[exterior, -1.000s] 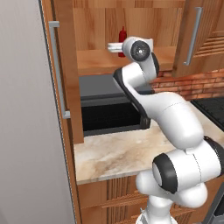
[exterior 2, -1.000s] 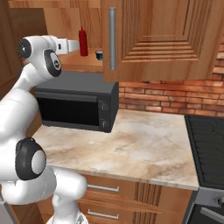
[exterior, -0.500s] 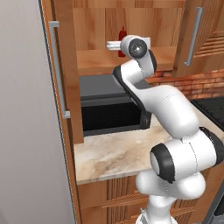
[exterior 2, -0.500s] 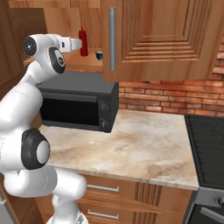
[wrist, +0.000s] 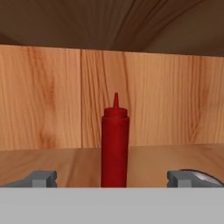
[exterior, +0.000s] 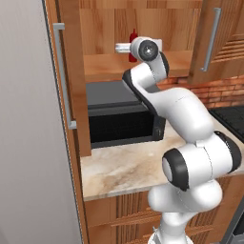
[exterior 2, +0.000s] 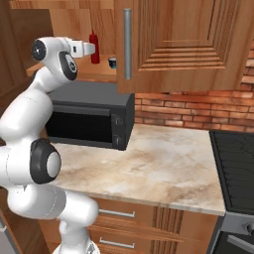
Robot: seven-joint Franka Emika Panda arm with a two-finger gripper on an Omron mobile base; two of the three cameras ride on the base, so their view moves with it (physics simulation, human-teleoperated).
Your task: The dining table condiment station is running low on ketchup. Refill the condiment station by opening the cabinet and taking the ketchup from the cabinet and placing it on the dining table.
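Red ketchup (wrist: 115, 144) upright on the lighter wood shelf of the cabinet (exterior 2: 168, 44), long axis vertical, nozzle pointing up | doors swung open | gripper (wrist: 113, 178) level with the bottle's lower half, fingers spread wide either side, not touching | black microwave (exterior 2: 89, 116) below the shelf

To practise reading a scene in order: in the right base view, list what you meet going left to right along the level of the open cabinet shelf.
Gripper → ketchup, standing upright on the shelf → small dark object to the right of it → grey bar handle → open cabinet door.
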